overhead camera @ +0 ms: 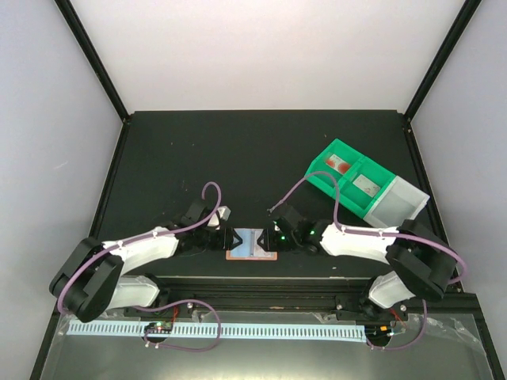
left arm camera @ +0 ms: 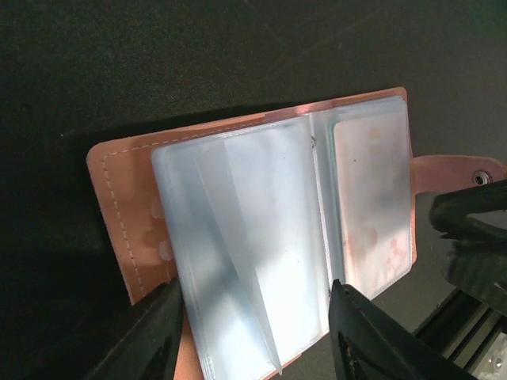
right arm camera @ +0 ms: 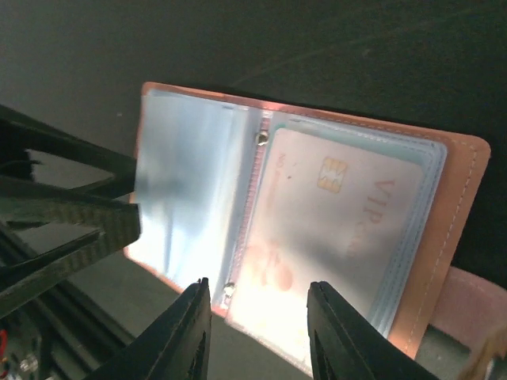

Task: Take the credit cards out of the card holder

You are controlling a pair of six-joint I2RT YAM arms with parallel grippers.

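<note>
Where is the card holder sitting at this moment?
In the top view, the card holder lies open on the table by its near edge, between the left pincer and the right pincer, left of the green bin.

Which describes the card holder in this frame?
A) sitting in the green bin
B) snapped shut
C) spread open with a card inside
C: the card holder lies spread open, with a chip card visible inside it.
</note>
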